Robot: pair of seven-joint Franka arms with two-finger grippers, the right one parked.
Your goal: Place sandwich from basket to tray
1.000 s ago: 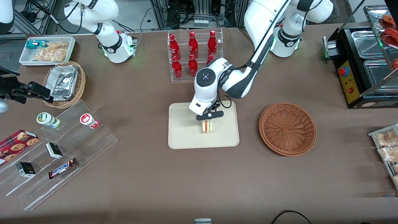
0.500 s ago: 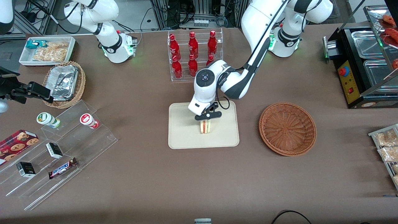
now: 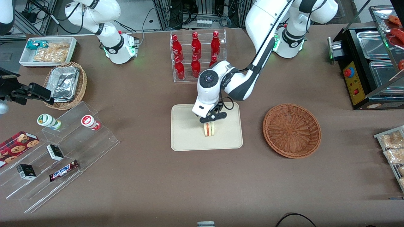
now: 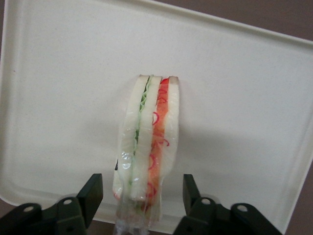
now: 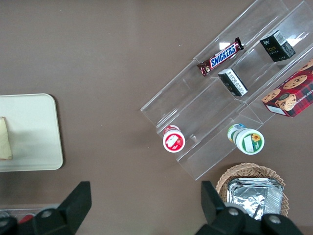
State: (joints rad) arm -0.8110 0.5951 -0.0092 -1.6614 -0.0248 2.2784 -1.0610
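The sandwich [image 3: 209, 129] stands on its edge on the cream tray [image 3: 186, 132], wrapped in clear film, with its red and green filling showing [image 4: 149, 142]. My left gripper [image 3: 210, 122] hangs straight over it, open. Its black fingers [image 4: 93, 191] flank the sandwich's upper end with a clear gap on each side, touching nothing. The tray [image 4: 58, 98] fills the wrist view under the sandwich. The reddish-brown basket [image 3: 292, 130] sits empty beside the tray, toward the working arm's end. In the right wrist view the tray [image 5: 29, 132] and a sliver of the sandwich [image 5: 5, 139] also show.
A clear rack of red bottles [image 3: 195, 55] stands just farther from the front camera than the tray. Toward the parked arm's end are a stepped acrylic shelf [image 3: 63, 148] with snacks and a tan basket of foil containers [image 3: 64, 83]. A black food warmer [image 3: 369, 72] stands toward the working arm's end.
The gripper drifted slightly sideways over the tray and back. The sandwich sits a touch lower on the tray than a second ago.
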